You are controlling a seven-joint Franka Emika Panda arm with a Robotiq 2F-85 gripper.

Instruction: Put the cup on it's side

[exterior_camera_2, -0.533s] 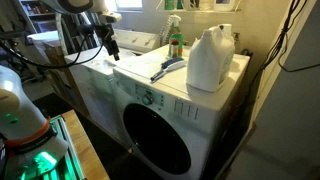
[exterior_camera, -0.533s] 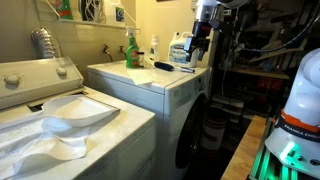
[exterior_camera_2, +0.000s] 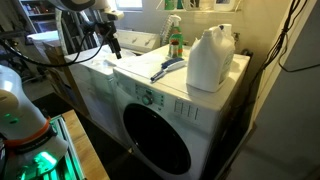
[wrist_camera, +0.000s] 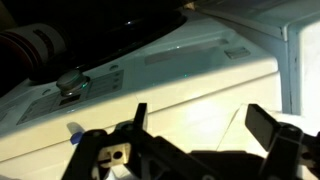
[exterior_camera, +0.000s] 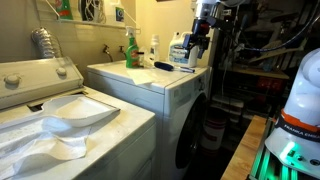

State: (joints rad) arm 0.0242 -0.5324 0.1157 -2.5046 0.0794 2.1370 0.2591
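cup indistinct, tool spread near washer

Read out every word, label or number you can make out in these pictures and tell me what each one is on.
No text can be read for certain.
Dark lettering on the white robot base: too small to read.
Label on the green spray bottle: too small to read.
Markings on the washer's control panel: blurred.
Faint print on the white surface in the wrist view: blurred.
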